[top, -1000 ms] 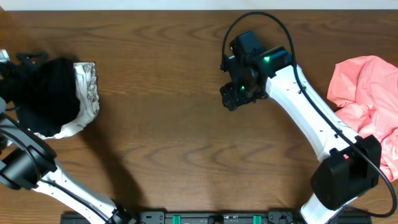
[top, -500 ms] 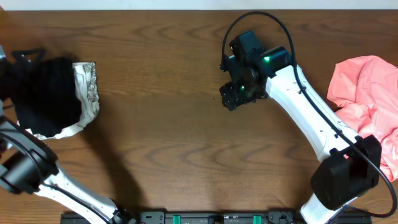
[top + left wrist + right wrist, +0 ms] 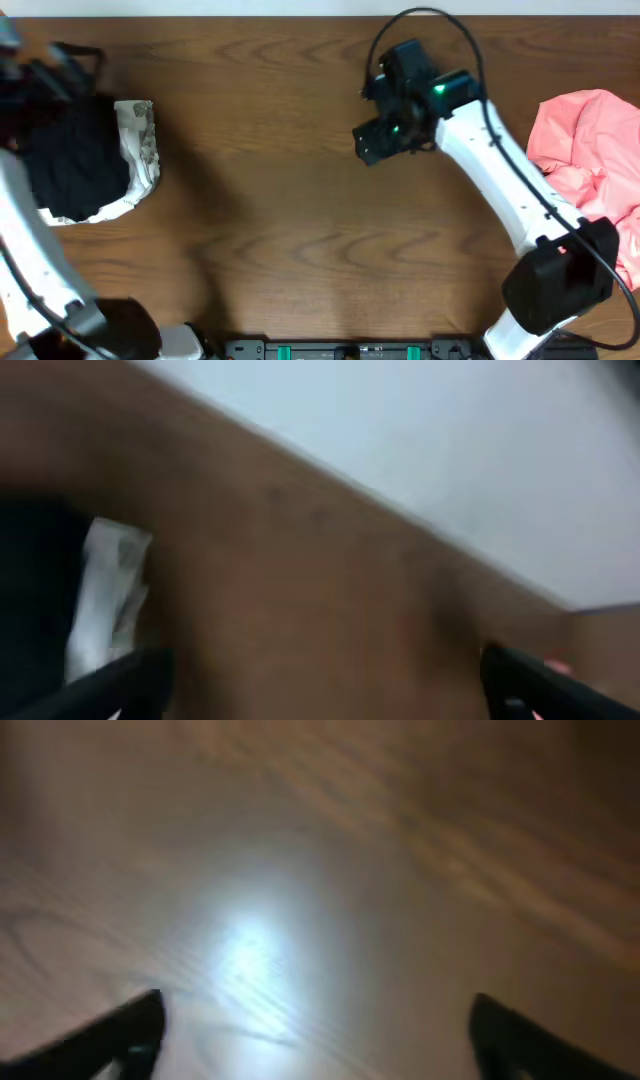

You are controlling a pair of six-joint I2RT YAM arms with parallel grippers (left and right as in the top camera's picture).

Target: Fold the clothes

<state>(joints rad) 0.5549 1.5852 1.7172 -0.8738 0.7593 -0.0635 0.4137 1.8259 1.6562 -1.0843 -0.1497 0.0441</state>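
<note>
The clothes lie in two places. A black T-shirt [image 3: 70, 165] sits bunched on a white-grey patterned garment [image 3: 141, 150] at the far left, and a salmon-pink garment [image 3: 590, 150] is heaped at the right edge. My left gripper [image 3: 55, 70] is blurred above the back of the black pile. In its wrist view my left gripper [image 3: 325, 682] is open and empty, with the black cloth [image 3: 30, 590] and the patterned cloth [image 3: 110, 585] off to its left. My right gripper [image 3: 372, 148] hangs over bare wood mid-table. Its wrist view shows the right gripper [image 3: 315, 1032] open and holding nothing.
The brown wooden table [image 3: 280, 230] runs between the two heaps. A pale wall [image 3: 480, 450] lies beyond the table's back edge. The right arm's white link [image 3: 500, 190] slants from the front right toward the middle. A bright glare [image 3: 245, 945] sits on the wood.
My right gripper's jaws have spread wider and its head has turned slightly over the same spot. The left arm has swung up and back from the black pile, blurred by motion.
</note>
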